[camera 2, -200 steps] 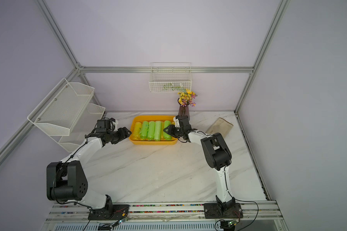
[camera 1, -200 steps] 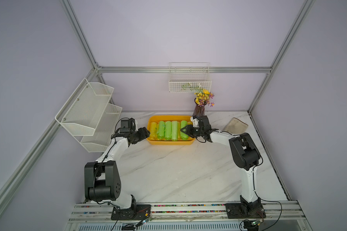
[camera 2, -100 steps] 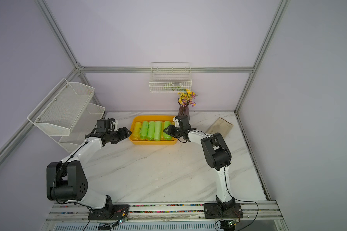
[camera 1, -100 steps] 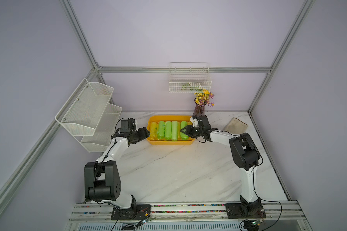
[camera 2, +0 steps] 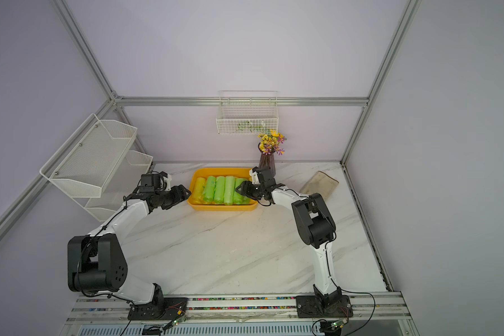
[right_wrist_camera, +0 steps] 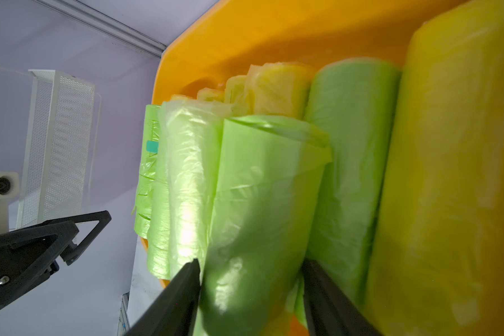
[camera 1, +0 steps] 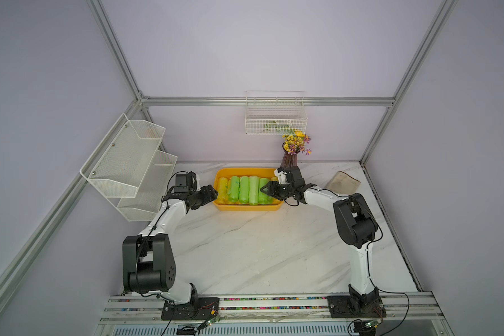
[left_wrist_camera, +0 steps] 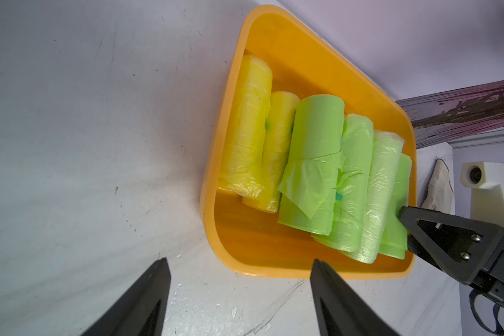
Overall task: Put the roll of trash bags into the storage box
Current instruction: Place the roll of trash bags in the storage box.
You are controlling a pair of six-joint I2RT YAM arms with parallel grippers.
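Note:
The orange-yellow storage box [camera 1: 246, 207] [camera 2: 221, 208] stands at the back of the marble table, with several green and yellow rolls of trash bags lying side by side in it. My right gripper [camera 1: 266, 190] [right_wrist_camera: 250, 261] reaches into its right end. Its jaws stand open round a bright green roll [right_wrist_camera: 262, 189] [left_wrist_camera: 397, 227], which lies among the others in the box, and the fingers sit close to the roll's sides. My left gripper [camera 1: 214, 193] [left_wrist_camera: 240, 260] is open and empty, just outside the box's left end [left_wrist_camera: 213, 180], over bare table.
A vase of flowers [camera 1: 290, 158] stands right behind the box's right end, close to my right wrist. A beige cloth [camera 1: 344, 181] lies at the back right. A white mesh rack [camera 1: 131, 165] hangs on the left wall, and a wire basket [camera 1: 275, 116] on the back wall.
My right gripper's jaws have spread apart round the green roll in the box. Neither arm has shifted noticeably, and the left gripper is unchanged.

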